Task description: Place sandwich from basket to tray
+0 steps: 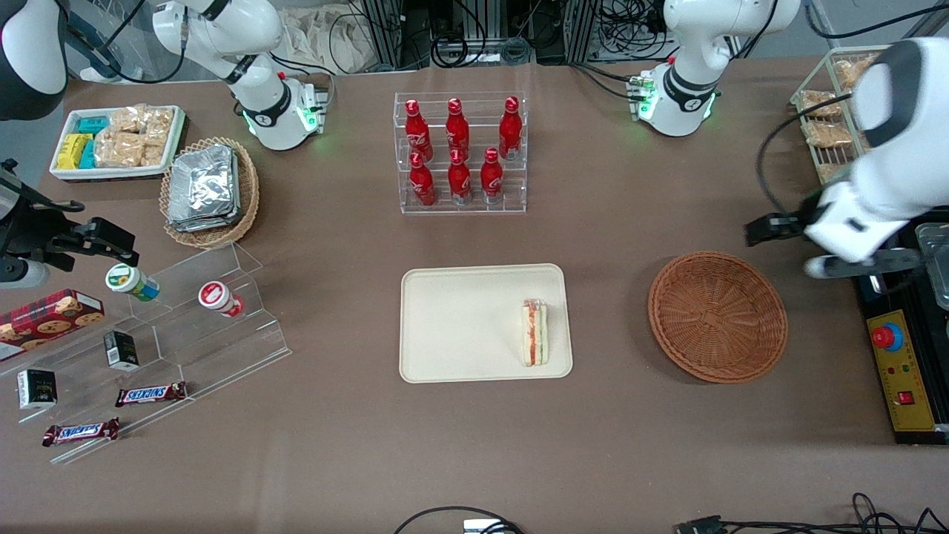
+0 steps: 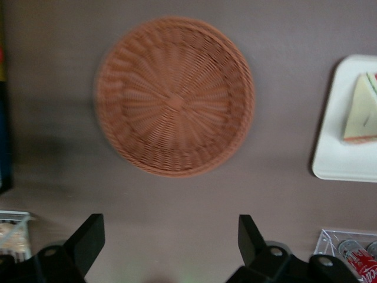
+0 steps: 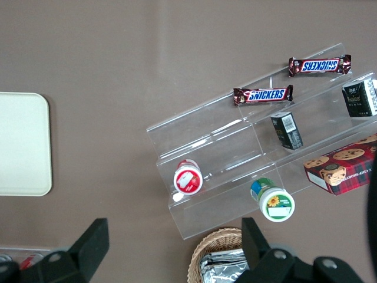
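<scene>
The sandwich [image 1: 534, 332] lies on the cream tray [image 1: 460, 326], near the tray's end that faces the basket. The reddish-brown wicker basket [image 1: 718, 315] stands empty beside the tray, toward the working arm's end of the table. My left gripper [image 1: 824, 248] hovers high above the table, beside the basket's rim and a little farther from the front camera, open and empty. In the left wrist view the open gripper [image 2: 171, 242] looks down on the empty basket [image 2: 175, 97], with the sandwich [image 2: 360, 115] on the tray's corner [image 2: 341, 159].
A clear rack of red bottles [image 1: 460, 152] stands farther back than the tray. A black and yellow control box [image 1: 901, 363] and a wire rack of bread packs [image 1: 830, 111] sit at the working arm's end. A tan basket of foil packs [image 1: 210, 191] and acrylic steps [image 1: 148, 334] lie toward the parked arm.
</scene>
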Robot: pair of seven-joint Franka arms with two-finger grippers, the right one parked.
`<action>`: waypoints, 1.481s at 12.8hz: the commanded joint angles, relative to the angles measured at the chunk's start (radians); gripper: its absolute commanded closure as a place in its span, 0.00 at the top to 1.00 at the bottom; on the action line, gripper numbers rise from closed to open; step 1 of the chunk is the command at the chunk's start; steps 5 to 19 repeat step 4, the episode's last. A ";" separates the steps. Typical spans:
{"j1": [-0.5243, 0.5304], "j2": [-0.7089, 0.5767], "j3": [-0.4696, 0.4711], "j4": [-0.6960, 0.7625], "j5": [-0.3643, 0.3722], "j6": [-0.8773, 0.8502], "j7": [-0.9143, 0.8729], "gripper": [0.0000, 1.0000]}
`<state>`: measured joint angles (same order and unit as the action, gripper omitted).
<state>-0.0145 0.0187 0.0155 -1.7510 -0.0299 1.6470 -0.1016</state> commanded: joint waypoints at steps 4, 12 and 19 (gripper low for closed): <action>0.037 0.096 -0.020 0.205 0.044 -0.116 0.005 1.00; 0.037 0.096 -0.020 0.205 0.044 -0.116 0.005 1.00; 0.037 0.096 -0.020 0.205 0.044 -0.116 0.005 1.00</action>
